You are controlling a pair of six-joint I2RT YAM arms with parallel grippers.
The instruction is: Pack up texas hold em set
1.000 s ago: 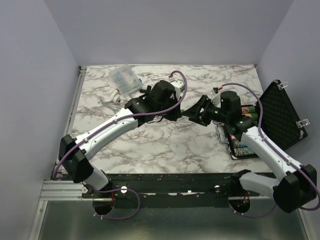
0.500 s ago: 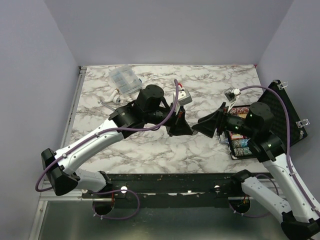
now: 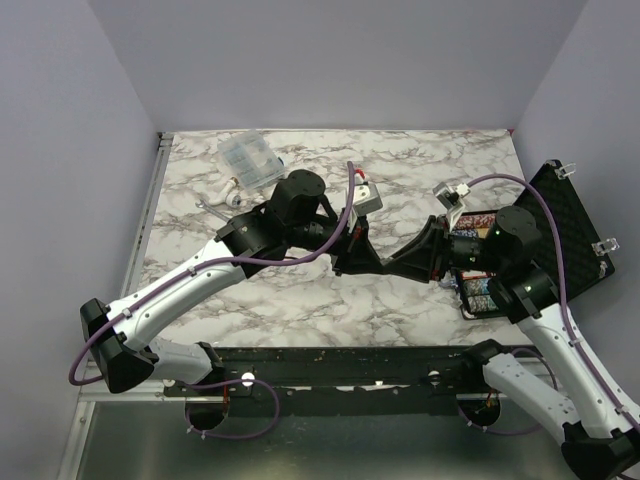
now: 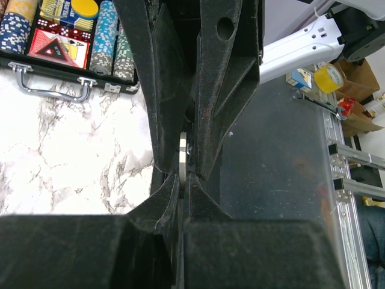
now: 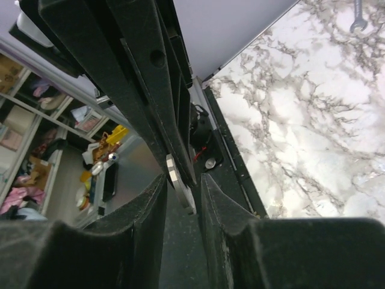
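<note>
Clamping white disc (image 4: 182, 155) edge-on in my L gripper (image 4: 180, 180); R gripper (image 5: 182, 191) jaws straddling it, can't tell if gripping yet. Releasing L too early is risking disc slipping, dropping.

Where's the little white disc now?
In both wrist views, the small round white disc is held edge-on by the left gripper, inside the open right gripper, above the marble table's middle, left of the open black briefcase.
</note>
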